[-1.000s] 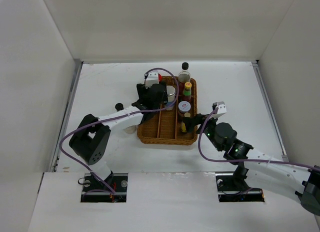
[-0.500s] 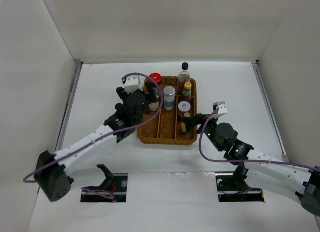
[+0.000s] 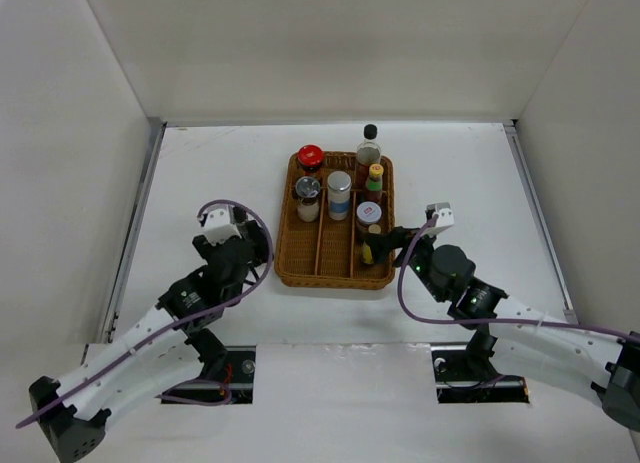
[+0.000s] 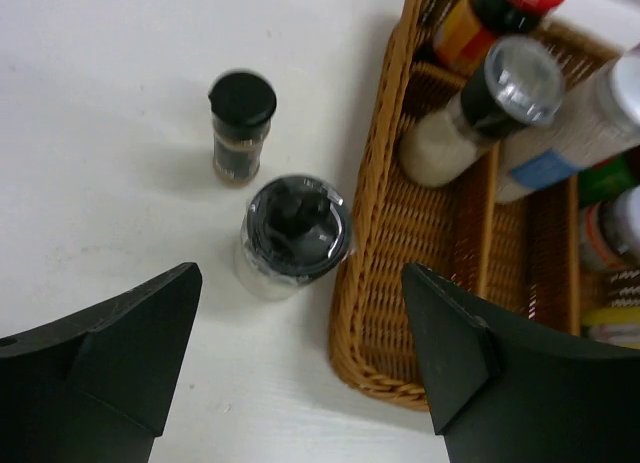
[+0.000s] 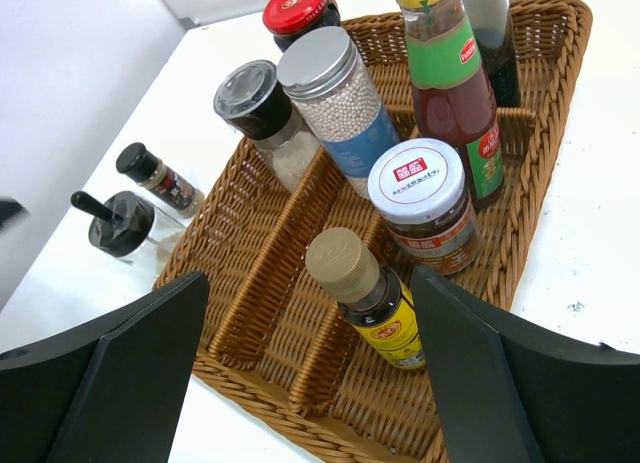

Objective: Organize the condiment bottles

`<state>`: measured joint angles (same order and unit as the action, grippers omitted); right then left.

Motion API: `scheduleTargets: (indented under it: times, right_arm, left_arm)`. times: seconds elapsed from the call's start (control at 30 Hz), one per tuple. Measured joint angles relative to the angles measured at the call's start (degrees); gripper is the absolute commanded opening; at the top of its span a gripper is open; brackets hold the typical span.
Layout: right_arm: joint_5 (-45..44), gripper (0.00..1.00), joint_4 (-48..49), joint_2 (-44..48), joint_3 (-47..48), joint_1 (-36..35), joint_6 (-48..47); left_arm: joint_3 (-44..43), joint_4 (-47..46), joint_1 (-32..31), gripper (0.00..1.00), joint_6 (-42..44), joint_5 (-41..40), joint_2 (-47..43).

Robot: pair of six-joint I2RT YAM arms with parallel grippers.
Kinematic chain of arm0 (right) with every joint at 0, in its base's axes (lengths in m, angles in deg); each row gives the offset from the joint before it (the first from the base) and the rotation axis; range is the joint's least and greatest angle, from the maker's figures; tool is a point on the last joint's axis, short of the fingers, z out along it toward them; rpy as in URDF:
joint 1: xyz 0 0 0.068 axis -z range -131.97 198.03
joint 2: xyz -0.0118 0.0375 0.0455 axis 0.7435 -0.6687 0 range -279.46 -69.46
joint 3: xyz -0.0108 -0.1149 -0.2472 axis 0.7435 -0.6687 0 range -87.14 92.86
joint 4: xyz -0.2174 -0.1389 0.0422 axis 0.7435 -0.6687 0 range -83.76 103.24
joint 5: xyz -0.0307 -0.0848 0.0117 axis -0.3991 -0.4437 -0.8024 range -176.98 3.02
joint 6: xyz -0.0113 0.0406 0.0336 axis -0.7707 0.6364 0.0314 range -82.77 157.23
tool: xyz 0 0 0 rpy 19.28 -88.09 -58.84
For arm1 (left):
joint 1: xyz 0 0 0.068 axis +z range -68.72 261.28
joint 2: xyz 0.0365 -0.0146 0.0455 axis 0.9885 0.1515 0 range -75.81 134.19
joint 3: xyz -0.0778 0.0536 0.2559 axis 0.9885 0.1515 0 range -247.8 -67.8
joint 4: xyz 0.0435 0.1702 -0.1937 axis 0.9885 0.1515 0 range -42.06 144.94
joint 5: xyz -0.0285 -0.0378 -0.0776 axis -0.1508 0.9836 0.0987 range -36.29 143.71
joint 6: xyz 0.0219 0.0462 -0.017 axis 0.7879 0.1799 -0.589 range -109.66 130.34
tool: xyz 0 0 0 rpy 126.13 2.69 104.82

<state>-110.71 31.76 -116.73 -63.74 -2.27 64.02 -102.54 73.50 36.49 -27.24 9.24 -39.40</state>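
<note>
This is a robot test cell in a lab, not a kitchen. A bare white worktop (image 3: 200, 173) is boxed in by plain white walls (image 3: 330, 43) on three sides. Two arms (image 3: 150, 333) are bolted at its near edge, trailing purple cables (image 3: 400, 288). A wicker tray (image 3: 330, 276) of bottles (image 3: 340, 193) sits there like a staged prop.

On the white lid of the short jar (image 5: 418, 180), a red label with white characters is printed, but they cannot be read with certainty. At 12 o'clock from it, a small red brand mark is seen on the green label of the yellow-capped sauce bottle (image 5: 452, 93); its letters are too small to read. The gold print on the red-lidded jar (image 5: 298, 5) is also unreadable.
</note>
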Motion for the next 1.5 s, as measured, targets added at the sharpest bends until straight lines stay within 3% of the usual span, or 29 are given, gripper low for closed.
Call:
scheduleTargets:
  times: [0.27,0.67,0.87,1.17,1.5]
  right_arm:
    - [0.0,0.89,0.0,-0.37,0.0,0.0,-0.02]
    - [0.0,0.9,0.0,-0.74,0.0,0.0,-0.02]
    - [0.0,0.9,0.0,-0.83,0.0,0.0,-0.04]
    - [0.0,0.9,0.0,-0.81,0.0,0.0,-0.04]
    - [0.0,0.9,0.0,-0.83,0.0,0.0,-0.04]
  left_arm:
    - [4.15,-1.99,-0.46,0.83,0.63,2.86,9.6]
    - [4.26,-15.63,4.81,0.75,7.41,3.06,21.57]
    - [4.37,-19.41,5.44,0.69,9.18,2.99,23.17]
    - [4.79,-21.49,6.1,0.43,10.43,2.58,25.09]
    - [1.92,-13.2,2.73,0.39,11.3,1.88,17.31]
